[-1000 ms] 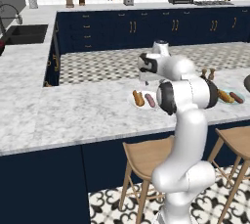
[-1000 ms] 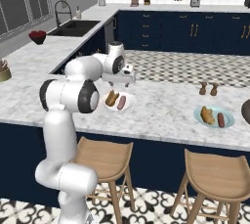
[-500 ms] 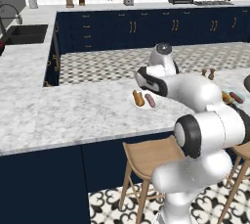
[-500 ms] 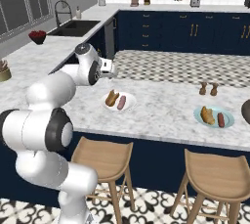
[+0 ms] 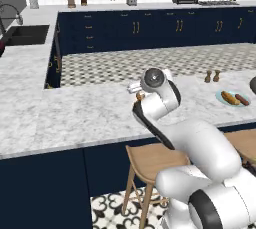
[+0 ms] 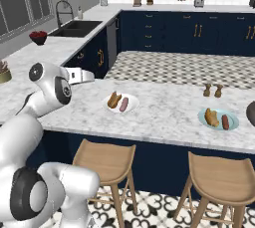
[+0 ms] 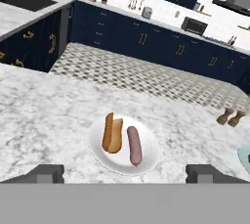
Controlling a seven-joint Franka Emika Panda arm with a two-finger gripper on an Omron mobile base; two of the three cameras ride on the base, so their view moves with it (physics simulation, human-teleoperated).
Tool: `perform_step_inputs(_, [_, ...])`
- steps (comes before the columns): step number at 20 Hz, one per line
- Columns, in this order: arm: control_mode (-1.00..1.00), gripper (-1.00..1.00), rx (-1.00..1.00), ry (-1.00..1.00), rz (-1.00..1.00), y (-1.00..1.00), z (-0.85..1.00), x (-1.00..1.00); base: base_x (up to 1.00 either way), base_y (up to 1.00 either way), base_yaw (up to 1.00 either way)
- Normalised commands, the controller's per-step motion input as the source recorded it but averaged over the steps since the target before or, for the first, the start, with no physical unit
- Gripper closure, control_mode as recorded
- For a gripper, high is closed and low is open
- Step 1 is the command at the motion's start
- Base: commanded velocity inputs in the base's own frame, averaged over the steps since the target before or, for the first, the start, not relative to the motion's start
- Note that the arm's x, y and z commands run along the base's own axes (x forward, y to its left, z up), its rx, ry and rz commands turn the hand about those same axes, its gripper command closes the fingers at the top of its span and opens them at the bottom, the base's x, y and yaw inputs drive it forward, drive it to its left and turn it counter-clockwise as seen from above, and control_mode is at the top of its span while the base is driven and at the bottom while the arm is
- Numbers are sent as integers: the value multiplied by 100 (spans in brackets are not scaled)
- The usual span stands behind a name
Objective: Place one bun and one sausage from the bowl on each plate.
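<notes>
The white plate [image 7: 124, 150] carries one bun [image 7: 113, 133] and one sausage [image 7: 134, 145], side by side, bun nearer the sink end of the counter [image 6: 164, 107]. Further along that counter from the white plate, past the two brown shakers [image 6: 213, 90], sits the blue-green plate [image 6: 218, 119] — it too holds a bun [image 6: 211, 117] and a sausage [image 6: 225, 121]. The bowl [image 6: 251, 111] just peeks in at the far edge beyond the blue-green plate.

Both plates look served, so by these pictures the placing step reads as finished and the arm is in a clearing-away posture. The gripper [image 7: 125, 173] hangs above and short of the white plate, its tips spread wide with nothing between them. If anything is left, the next move only calls for keeping the hand clear of the white plate and not nudging what lies on it.

The hand view gives the close look at the white plate's pair and the bare gap between the tips. The right base view lays out both plates together, while the left base view has the arm's bulk in front of the white plate and offers the blue-green plate instead.
</notes>
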Motion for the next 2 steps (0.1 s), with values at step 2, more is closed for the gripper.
perform_step_inputs(2, [-100,-100,-2,22,-12,8,0,-52,0,0,0])
